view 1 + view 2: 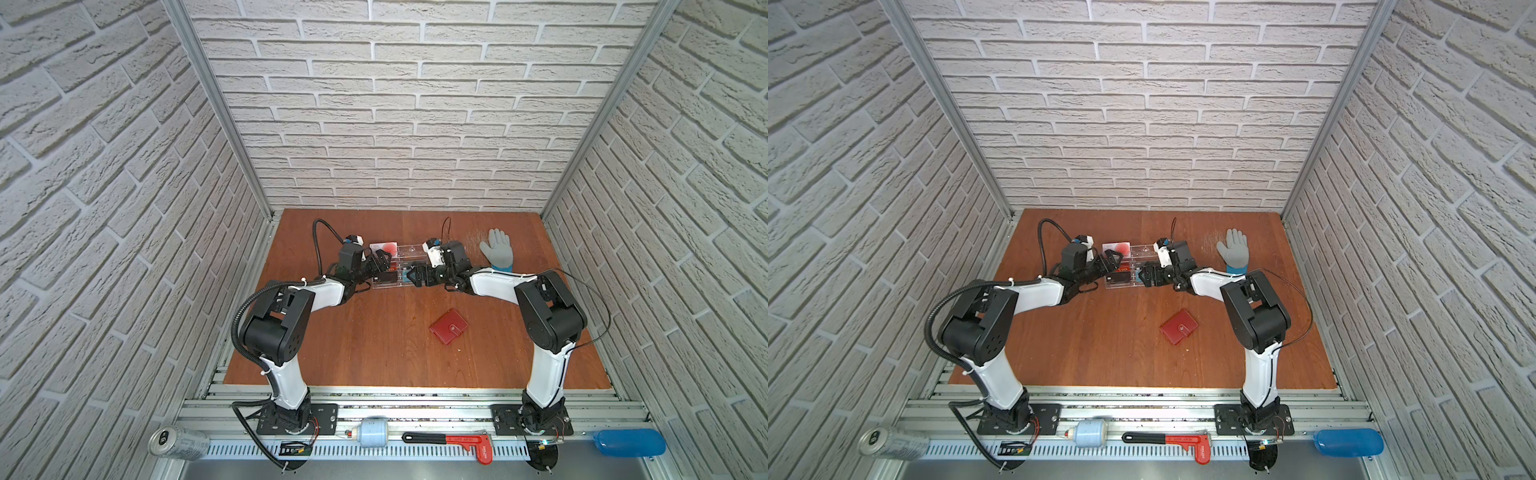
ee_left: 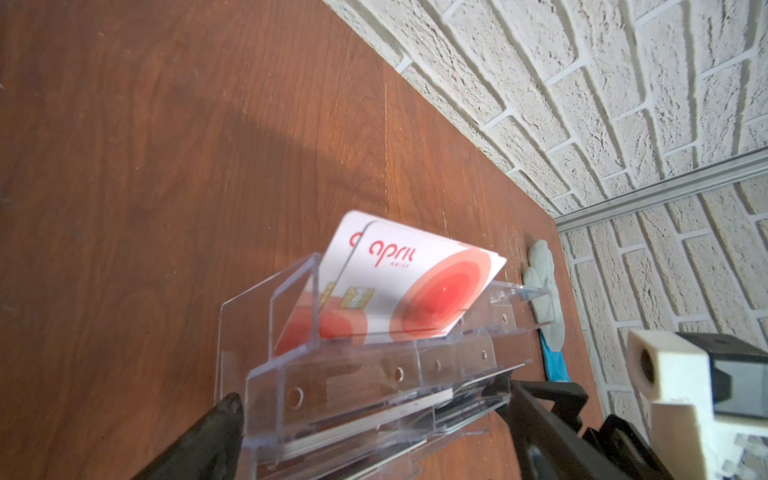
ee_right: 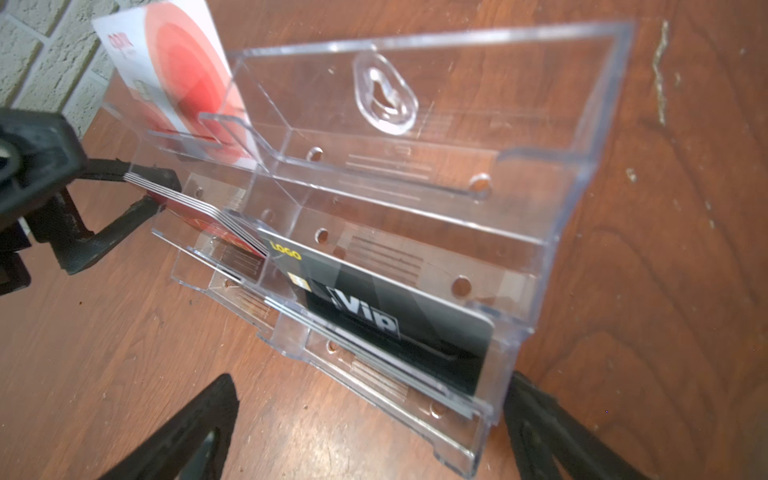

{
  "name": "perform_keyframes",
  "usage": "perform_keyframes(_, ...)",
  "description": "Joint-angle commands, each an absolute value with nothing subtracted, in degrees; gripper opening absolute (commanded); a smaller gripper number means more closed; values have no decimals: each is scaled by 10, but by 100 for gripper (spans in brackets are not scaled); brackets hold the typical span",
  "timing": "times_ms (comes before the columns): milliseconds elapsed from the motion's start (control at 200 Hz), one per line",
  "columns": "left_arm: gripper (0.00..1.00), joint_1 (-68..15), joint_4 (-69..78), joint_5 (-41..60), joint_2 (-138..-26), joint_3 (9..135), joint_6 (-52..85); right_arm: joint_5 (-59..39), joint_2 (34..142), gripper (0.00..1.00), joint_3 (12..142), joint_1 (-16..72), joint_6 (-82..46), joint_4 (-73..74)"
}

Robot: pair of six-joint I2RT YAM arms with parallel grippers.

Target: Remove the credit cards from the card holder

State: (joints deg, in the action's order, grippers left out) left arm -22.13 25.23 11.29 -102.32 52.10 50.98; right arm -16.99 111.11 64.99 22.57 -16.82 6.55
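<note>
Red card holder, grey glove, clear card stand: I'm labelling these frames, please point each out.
red card holder [image 1: 444, 330]: a top view, middle of its closed cover.
grey glove [image 1: 498, 252]: a top view, its palm.
clear card stand [image 3: 498, 95]: right wrist view, bare back wall.

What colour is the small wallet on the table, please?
The wallet is red, best in a top view.

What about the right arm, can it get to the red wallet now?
Probably yes. The wallet lies alone on the table on that arm's side, with nothing over it. The right pincer is open and empty, astride one end of the clear stand, so it must back off first.
</note>
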Motion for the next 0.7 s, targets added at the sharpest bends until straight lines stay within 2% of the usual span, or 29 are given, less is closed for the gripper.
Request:
perform_keyframes(0,98,-216,262,132,-1011,518,490,-153,1074,100,631,221,-187,76)
perform_keyframes(220,98,-203,217,121,-947,478,464,-97,1004,100,589,216,-224,47)
perform_keyframes(525,98,-215,180,91,-853,415,436,103,859,100,537,220,-313,-148)
perform_keyframes(660,98,-268,164,66,-822,403,427,95,792,100,472,222,-330,-161)
perform_keyframes(695,98,-286,158,66,-821,405,427,87,780,95,454,222,-328,-160)
